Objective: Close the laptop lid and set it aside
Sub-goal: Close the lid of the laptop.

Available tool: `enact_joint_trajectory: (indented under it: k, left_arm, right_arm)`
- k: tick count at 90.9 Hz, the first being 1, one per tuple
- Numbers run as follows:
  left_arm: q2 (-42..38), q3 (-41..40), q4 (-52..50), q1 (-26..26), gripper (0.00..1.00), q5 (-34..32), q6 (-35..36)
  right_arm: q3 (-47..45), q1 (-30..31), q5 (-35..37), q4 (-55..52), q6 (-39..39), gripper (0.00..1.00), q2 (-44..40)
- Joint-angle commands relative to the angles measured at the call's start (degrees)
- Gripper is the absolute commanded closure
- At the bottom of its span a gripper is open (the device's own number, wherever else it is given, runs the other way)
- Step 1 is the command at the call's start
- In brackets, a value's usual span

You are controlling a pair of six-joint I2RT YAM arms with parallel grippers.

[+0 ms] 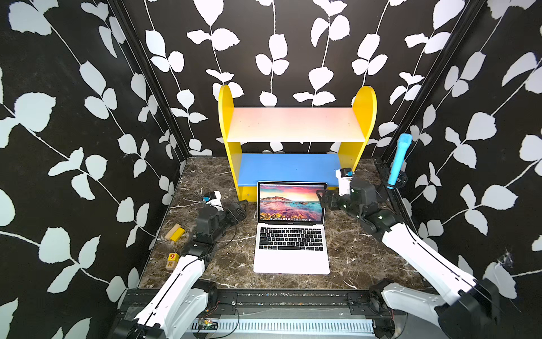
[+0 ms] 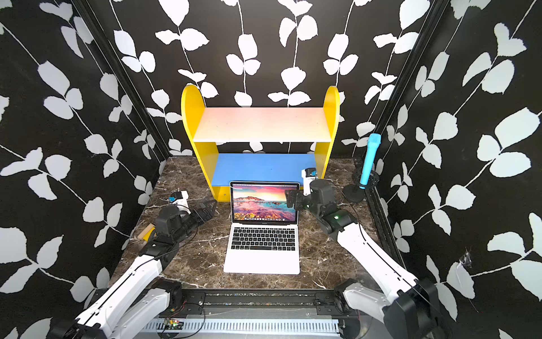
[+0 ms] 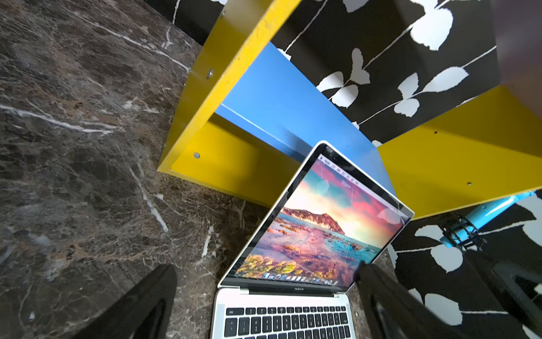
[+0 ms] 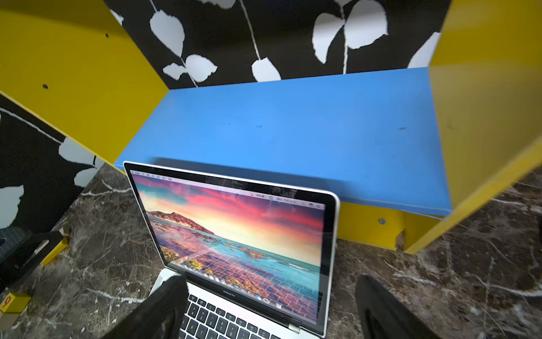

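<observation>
Count: laptop (image 1: 290, 258) x1; shelf unit (image 1: 232, 155) x1, with two boards, pink board (image 1: 296, 123) and blue board (image 1: 289, 168), plus two yellow side panels (image 1: 364, 108); arms x2, left arm (image 1: 181, 278) and right arm (image 1: 425, 258); grippers x2, left gripper (image 1: 241, 208) and right gripper (image 1: 322, 199); small blocks x2, yellow-and-wood block (image 1: 175, 232) and numbered cube (image 1: 171, 260); blue microphone (image 1: 399, 160) x1 on one black stand (image 2: 353, 194); marble table (image 1: 228, 264) x1
</observation>
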Motion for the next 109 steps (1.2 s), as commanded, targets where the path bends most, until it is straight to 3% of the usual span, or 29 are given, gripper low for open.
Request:
enact_joint_trajectory:
  k: [1,48,75,109]
  left_arm:
    - [-1.82,-1.45,-2.55,-1.76,0.01,-2.17,1.31]
    - [-5.15,-4.47,-4.73,-4.92,0.02,-4.01,2.60]
    - [-5.82,-4.92,-5.40,-4.92,0.01,-4.29,3.04]
    - [-5.97,-5.11,-5.23,-4.93,0.02,-4.15,3.13]
  right_arm:
    - [5.34,2.49,2.55,-1.05,-1.79,0.11,4.50]
    - [29.08,4.48,0.46,-8.76,-0.62,0.23,25.64]
    - [34.16,4.56,-4.43,-10.06,1.60,0.32,32.21]
    - [36.12,4.56,-8.54,-10.32,1.95,0.34,36.32]
